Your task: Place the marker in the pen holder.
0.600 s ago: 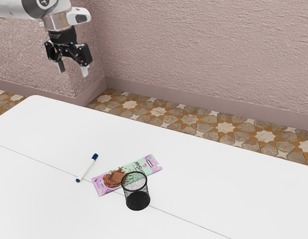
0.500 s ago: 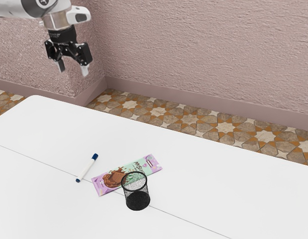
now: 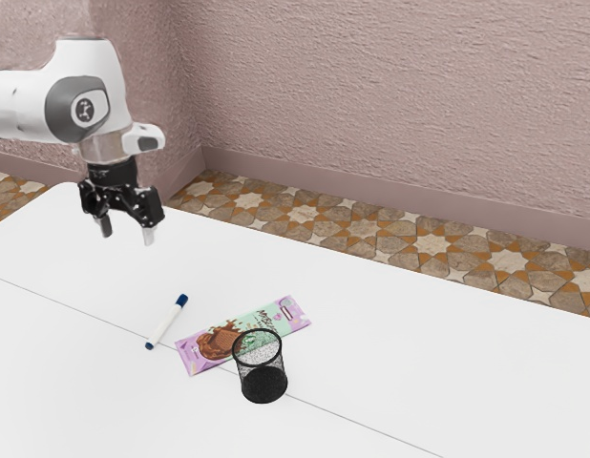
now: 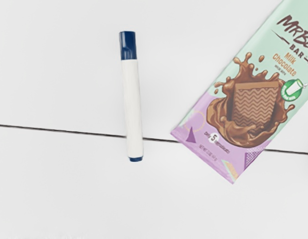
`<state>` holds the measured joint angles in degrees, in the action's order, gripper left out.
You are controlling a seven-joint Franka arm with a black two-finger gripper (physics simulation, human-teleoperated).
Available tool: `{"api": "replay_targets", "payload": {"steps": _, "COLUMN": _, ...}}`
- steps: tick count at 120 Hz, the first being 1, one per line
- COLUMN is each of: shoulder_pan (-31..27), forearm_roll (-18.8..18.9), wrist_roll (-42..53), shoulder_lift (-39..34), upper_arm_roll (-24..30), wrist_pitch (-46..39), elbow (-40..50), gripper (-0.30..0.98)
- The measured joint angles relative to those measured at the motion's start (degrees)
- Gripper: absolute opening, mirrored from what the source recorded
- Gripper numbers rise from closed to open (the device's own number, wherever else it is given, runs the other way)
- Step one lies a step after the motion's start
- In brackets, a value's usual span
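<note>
Gripper [image 3: 128,235] is empty, spread wide. Blue-capped marker [image 4: 133,102] lies on the white table [image 3: 419,343] near the chocolate bar [image 4: 253,107]. Probably light, stiff, kinda slick, so I'd pinch it around the middle.

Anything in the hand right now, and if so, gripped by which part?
Nothing is held: the hand is open with empty space between its fingers, and the marker lies on the table.

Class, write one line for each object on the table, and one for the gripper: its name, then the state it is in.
Marker: capped, lying on its side, outside the pen holder.
Chocolate bar: in its wrapper, lying flat.
Pen holder: upright, empty.
Gripper: fingers open, above the table, holding nothing.
</note>
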<state>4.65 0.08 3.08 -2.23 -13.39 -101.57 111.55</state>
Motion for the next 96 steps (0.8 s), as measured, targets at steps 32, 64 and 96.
{"api": "replay_targets", "payload": {"steps": 32, "shoulder_pan": -2.62, "forearm_roll": 0.08, "wrist_roll": -0.33, "shoulder_lift": 1.76, "upper_arm_roll": -0.51, "wrist_pitch": -12.48, "elbow": 11.85, "gripper": 0.69}}
{"api": "replay_targets", "payload": {"steps": 64, "shoulder_pan": -1.28, "forearm_roll": 0.07, "wrist_roll": -0.2, "shoulder_lift": 7.17, "upper_arm_roll": -0.43, "wrist_pitch": -22.48, "elbow": 16.21, "gripper": 0.69}}
{"api": "replay_targets", "payload": {"steps": 96, "shoulder_pan": -0.95, "forearm_roll": -0.79, "wrist_roll": -0.1, "shoulder_lift": 13.05, "upper_arm_roll": -0.3, "wrist_pitch": -29.69, "elbow": 14.99, "gripper": 0.69}}
